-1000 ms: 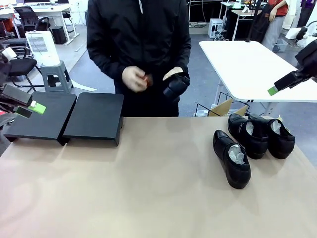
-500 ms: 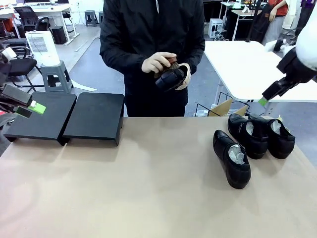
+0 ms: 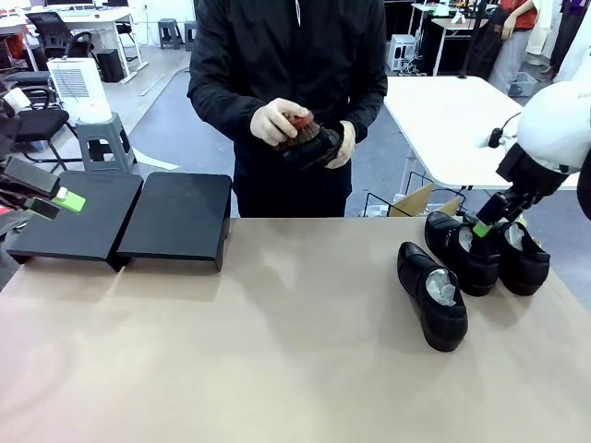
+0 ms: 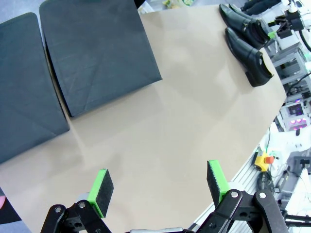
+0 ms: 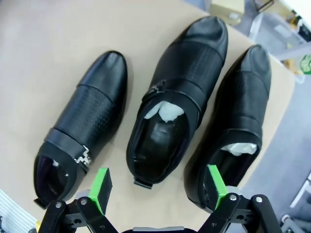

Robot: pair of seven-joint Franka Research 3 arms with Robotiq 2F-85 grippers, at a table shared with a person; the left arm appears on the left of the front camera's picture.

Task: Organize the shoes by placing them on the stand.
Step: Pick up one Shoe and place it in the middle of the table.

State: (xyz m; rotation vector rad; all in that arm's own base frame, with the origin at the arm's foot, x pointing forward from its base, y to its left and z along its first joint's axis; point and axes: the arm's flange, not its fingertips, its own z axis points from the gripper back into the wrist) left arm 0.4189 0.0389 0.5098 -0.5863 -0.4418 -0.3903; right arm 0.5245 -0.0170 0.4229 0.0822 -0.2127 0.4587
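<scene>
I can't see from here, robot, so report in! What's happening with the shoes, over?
Both grippers open: left gripper by the stand, right gripper above three shoes on the table. Stand bare. Person's hands hold the fourth shoe. Nothing blocking.

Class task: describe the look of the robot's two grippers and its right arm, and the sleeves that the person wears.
The left gripper and the right gripper have black hinged fingers with silver pivot pins, tipped with bright green rectangular pads. The right arm has a white rounded joint and a black wrist. The person's sleeves are long and black.
</scene>
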